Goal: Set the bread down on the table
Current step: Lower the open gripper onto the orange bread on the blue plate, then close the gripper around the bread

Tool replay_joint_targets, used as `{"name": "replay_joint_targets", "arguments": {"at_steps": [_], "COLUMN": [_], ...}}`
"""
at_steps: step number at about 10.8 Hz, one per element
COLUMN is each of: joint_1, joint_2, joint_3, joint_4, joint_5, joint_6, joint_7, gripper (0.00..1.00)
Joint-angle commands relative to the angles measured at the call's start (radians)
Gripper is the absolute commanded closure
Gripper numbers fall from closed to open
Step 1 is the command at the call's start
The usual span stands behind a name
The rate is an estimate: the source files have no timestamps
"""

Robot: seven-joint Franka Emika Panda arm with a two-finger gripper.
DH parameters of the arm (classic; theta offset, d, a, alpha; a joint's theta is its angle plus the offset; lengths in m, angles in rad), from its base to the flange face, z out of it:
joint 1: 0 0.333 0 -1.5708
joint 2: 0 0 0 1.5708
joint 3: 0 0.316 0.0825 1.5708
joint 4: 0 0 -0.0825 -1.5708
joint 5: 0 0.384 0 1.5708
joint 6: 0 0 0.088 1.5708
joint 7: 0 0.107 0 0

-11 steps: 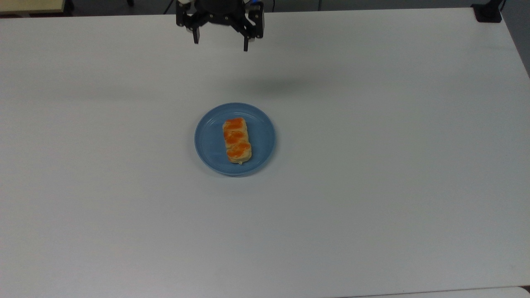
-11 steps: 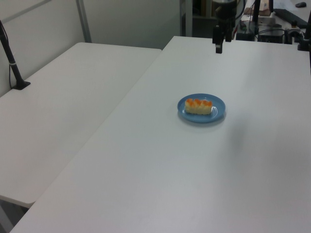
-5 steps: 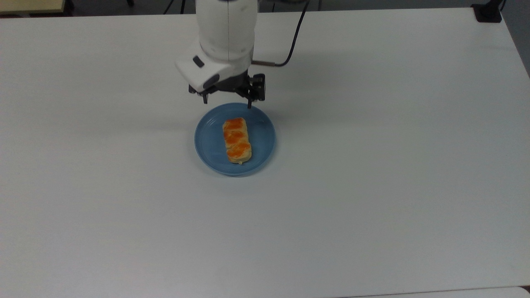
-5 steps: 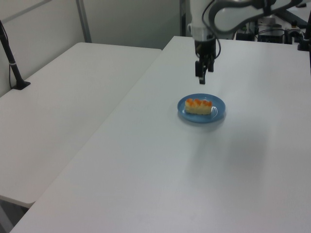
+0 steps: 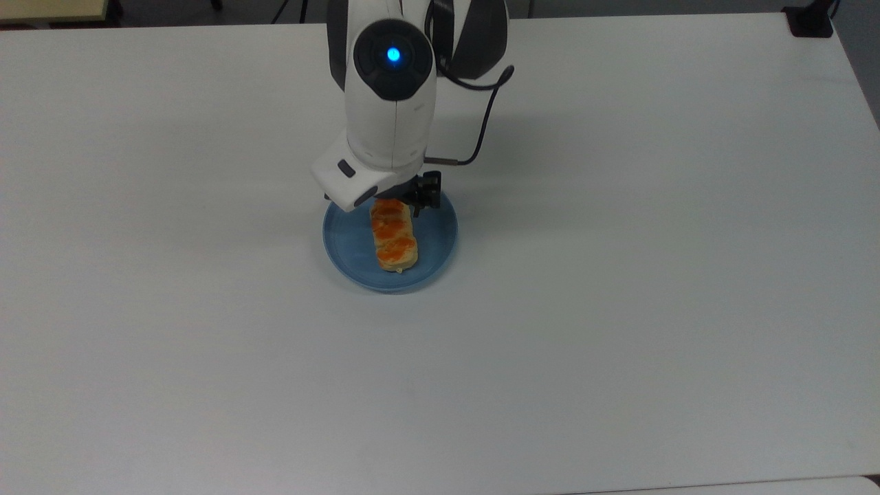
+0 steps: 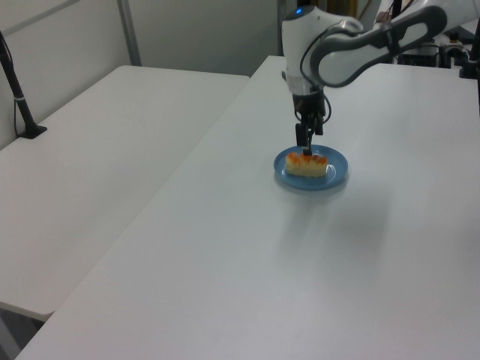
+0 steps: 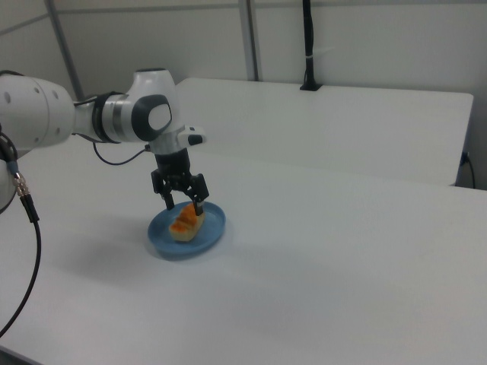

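The bread (image 5: 394, 238), a pale-tan loaf with orange patches, lies on a round blue plate (image 5: 434, 234) in the middle of the white table (image 5: 619, 289). My gripper (image 7: 183, 206) hangs open over the loaf's end nearest the arm. One finger sits on each side of that end, well above the plate. In the top view the white wrist hides most of the gripper, and one black finger (image 5: 417, 205) shows beside the bread. In the left view the gripper (image 6: 306, 147) points down right above the bread (image 6: 306, 166) and the plate (image 6: 337, 171).
The arm's black cable (image 5: 487, 110) loops over the table behind the plate. A black clamp base (image 5: 810, 22) sits at the top view's far right corner. A second white table (image 6: 97, 150) with a black pole (image 6: 16, 90) adjoins on the left view's left.
The arm has swung from the table's far edge toward the plate and come down. The open fingers now hang above the bread's near-arm end. Bread and plate have not moved.
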Motion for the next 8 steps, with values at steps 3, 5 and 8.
{"name": "replay_joint_targets", "arguments": {"at_steps": [3,5,8], "joint_1": [0.007,0.009,0.012], "joint_2": [0.055,0.063,0.057], "joint_3": [0.007,0.009,0.009], "joint_4": [-0.01,-0.022,-0.026], "joint_5": [-0.006,-0.006,-0.006], "joint_6": [0.083,0.109,0.114], "joint_7": [-0.001,-0.001,-0.003], "gripper": [0.03,0.35,0.72]}}
